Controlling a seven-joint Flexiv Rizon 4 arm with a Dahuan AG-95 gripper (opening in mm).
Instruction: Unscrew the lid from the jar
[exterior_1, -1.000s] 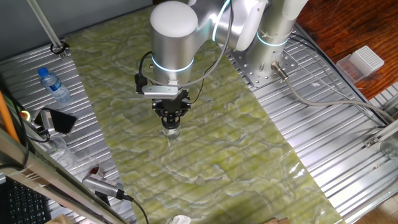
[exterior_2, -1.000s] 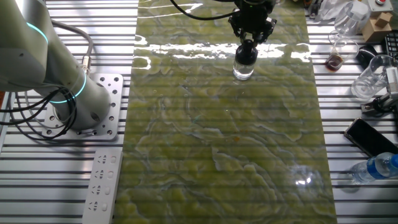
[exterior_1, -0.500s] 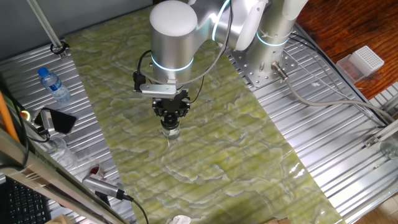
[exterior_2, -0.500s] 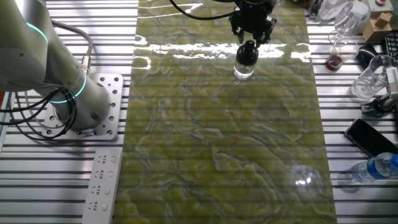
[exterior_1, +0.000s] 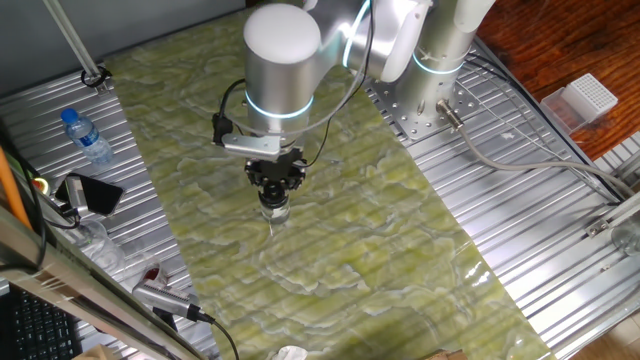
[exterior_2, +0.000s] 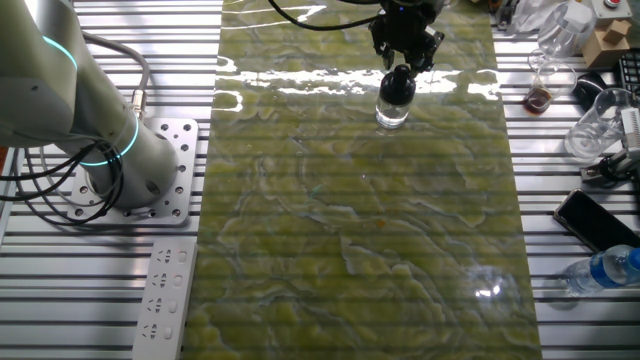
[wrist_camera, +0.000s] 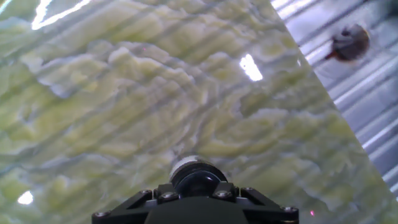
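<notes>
The jar (exterior_2: 390, 112) is a small clear glass jar standing upright on the green marbled mat (exterior_2: 360, 230), near its far edge. The glossy black lid (exterior_2: 397, 86) sits on top of it. My gripper (exterior_2: 398, 74) comes straight down from above and has let go of the lid. In one fixed view the lid shows below the gripper (exterior_1: 275, 197), and the jar's glass body (exterior_1: 275, 213) shows below it. In the hand view the lid (wrist_camera: 198, 179) lies between the jaws at the bottom edge, with a sliver of the jar's rim (wrist_camera: 180, 163) around it.
A water bottle with a blue cap (exterior_2: 606, 268) and a phone (exterior_2: 596, 221) lie on the metal table beside the mat. Glassware (exterior_2: 541, 88) stands near the jar's side. The arm's base (exterior_2: 140, 170) and a power strip (exterior_2: 165, 296) are on the opposite side.
The wrist has turned a little about its vertical axis while the fingers opened off the lid. The jar stands in the same spot.
</notes>
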